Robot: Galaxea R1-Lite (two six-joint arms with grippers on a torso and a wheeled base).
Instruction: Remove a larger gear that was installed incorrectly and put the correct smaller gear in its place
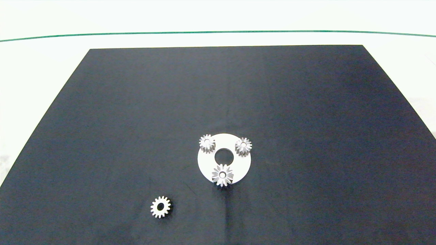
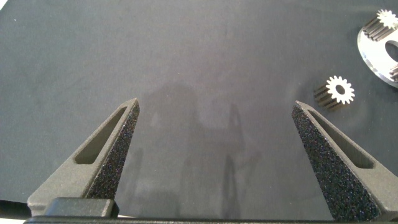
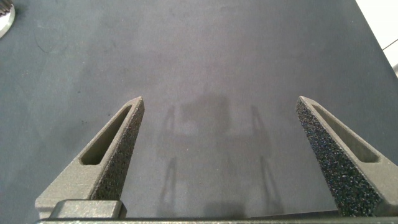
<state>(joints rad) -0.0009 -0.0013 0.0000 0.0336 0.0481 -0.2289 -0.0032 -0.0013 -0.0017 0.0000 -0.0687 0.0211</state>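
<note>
Silver larger gear (image 1: 222,175) seated at 6 o'clock on white disc (image 1: 206,165); smaller gear (image 1: 160,207) loose on dark surface (image 1: 306,136), 8 o'clock of disc. Left gripper (image 2: 216,111), right gripper (image 3: 219,106) fingers spread, grasping nothing.

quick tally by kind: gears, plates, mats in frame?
Small silver blunt-toothed metal gears: 3 (two on the disc, one loose on the mat)
Large silver star-toothed metal gear: 1
White round plastic disc with centre hole: 1
Black mat: 1
Total: 6
</note>
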